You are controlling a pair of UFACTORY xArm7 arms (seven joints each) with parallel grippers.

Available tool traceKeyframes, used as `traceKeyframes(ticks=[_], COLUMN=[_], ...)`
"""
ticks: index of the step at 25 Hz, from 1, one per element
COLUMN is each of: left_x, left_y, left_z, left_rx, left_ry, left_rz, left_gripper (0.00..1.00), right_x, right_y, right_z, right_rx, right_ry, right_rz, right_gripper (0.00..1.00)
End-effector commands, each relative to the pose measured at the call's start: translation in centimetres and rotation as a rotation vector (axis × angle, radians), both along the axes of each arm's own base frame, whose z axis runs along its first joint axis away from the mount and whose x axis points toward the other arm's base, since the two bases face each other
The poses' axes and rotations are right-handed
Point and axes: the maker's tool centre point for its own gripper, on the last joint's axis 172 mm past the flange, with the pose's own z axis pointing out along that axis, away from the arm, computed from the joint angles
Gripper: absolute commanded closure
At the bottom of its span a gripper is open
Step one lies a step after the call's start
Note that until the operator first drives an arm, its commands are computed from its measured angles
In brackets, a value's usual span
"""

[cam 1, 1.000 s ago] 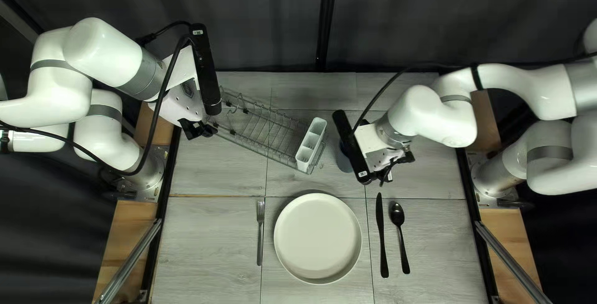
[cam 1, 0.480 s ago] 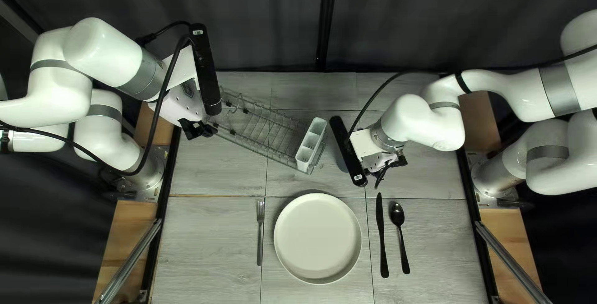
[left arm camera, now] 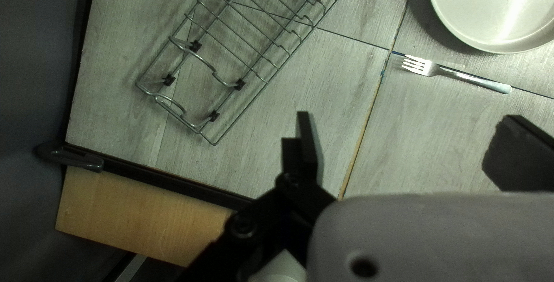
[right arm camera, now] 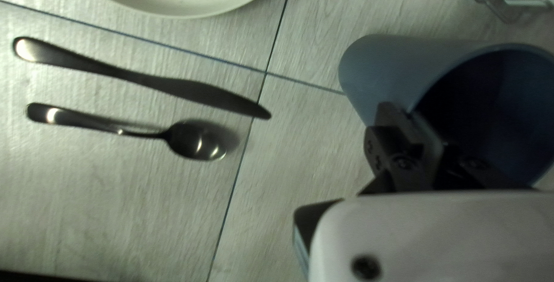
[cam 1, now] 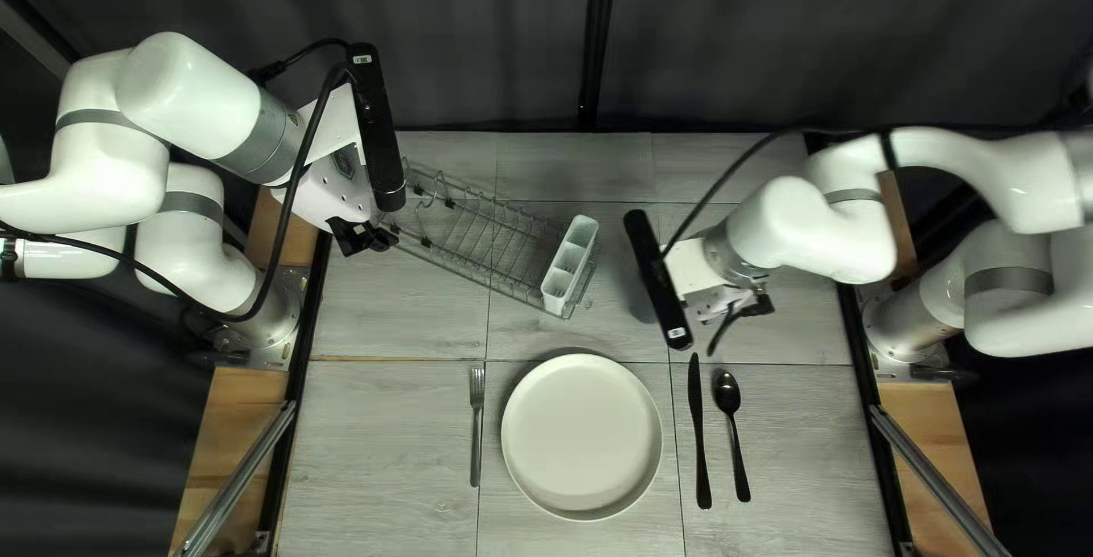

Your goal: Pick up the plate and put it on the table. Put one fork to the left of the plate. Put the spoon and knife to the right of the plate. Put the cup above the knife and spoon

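Right gripper (cam 1: 729,306) pinches the cup (right arm camera: 398,66), one finger lost in shadow; left gripper (cam 1: 362,237) gapes wide, empty

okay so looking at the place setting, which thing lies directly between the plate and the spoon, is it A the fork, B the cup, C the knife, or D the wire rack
C: in the top left view the knife lies between the plate and the spoon, while the fork is on the plate's other side.
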Motion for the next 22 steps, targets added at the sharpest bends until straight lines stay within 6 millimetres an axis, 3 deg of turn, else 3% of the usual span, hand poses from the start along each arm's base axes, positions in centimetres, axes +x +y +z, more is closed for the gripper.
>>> traceKeyframes(ticks=[1, 7, 22], left_x=[0.0, 0.0, 0.0], left_y=[0.0, 0.0, 0.0], left_z=[0.0, 0.0, 0.0], left_rx=[0.0, 0.0, 0.0], left_ry=[0.0, 0.0, 0.0], left_rz=[0.0, 0.0, 0.0], left_gripper=[0.0, 0.0, 0.0], right_x=[-2.0, -1.9, -0.3], right_y=[1.1, 0.8, 0.4], right_z=[0.1, -2.0, -3.3], right_rx=[0.01, 0.028, 0.046], right_ry=[0.019, 0.031, 0.042], right_rz=[-0.024, -0.032, -0.029], right_gripper=[1.0, 1.0, 1.0])
